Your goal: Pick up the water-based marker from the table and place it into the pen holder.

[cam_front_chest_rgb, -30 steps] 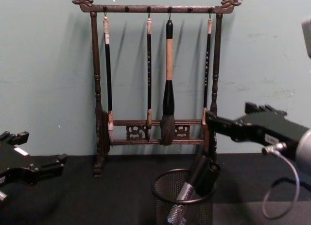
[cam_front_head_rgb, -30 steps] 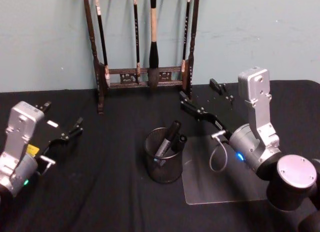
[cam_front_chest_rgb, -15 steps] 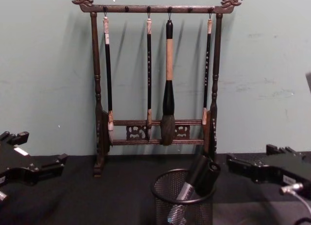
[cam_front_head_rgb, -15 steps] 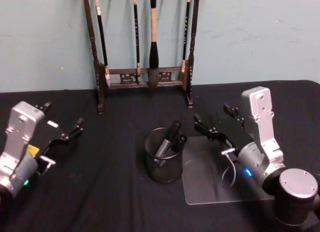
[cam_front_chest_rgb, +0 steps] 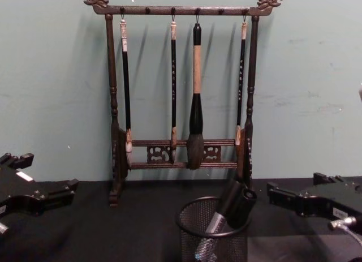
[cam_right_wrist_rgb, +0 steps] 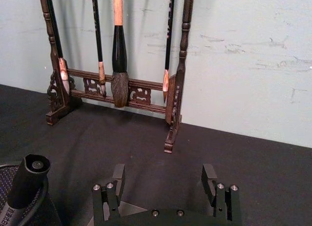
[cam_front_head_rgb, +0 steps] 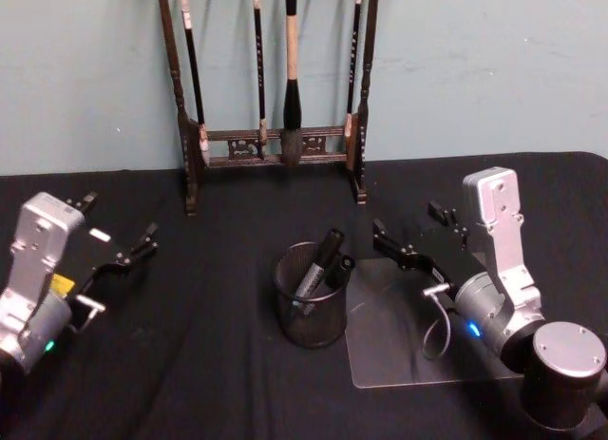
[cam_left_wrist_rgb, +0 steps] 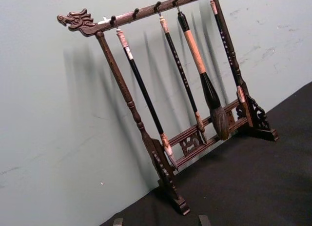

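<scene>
Head view: water-based marker [cam_front_head_rgb: 318, 265] leaning inside pen holder [cam_front_head_rgb: 311, 296], cap up; right gripper [cam_front_head_rgb: 410, 236] just beside, jaws spread, empty; left gripper [cam_front_head_rgb: 119, 236] parked well apart, jaws spread. Right wrist view: brush rack [cam_right_wrist_rgb: 117, 55] beyond. Placement judged complete; next, stay still, clear of holder.

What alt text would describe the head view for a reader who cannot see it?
A dark, silver-barrelled marker leans inside a small black wire-mesh cup on a black table. The open, empty right end effector sits beside it; the left end effector rests open at left.
</scene>
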